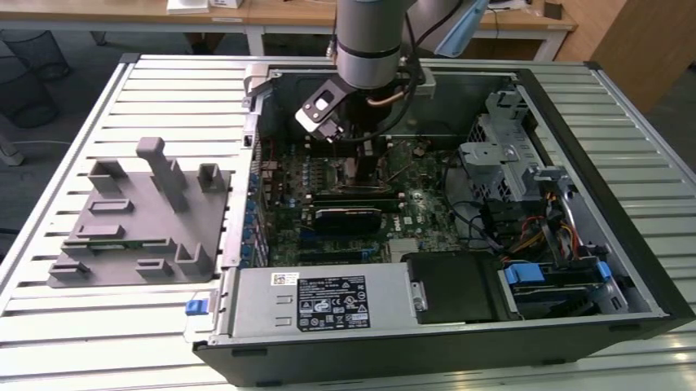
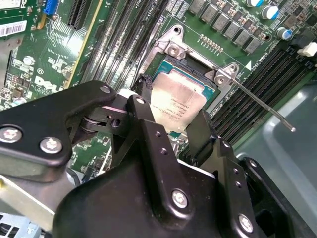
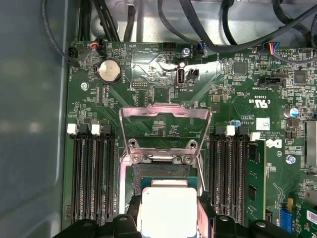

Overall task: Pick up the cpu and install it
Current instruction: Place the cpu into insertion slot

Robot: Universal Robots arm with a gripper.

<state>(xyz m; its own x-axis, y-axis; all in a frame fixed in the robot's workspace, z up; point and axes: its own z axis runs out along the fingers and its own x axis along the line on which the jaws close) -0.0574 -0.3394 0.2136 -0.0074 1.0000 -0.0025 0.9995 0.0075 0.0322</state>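
I am pinching the cpu [image 2: 179,105] edgewise in my claw [image 2: 172,119] at the open socket [image 3: 161,172]; a tilted or offset seating could be damaging its contacts.

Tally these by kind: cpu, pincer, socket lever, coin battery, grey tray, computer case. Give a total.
cpu: 1
pincer: 1
socket lever: 2
coin battery: 1
grey tray: 1
computer case: 1
Total: 7
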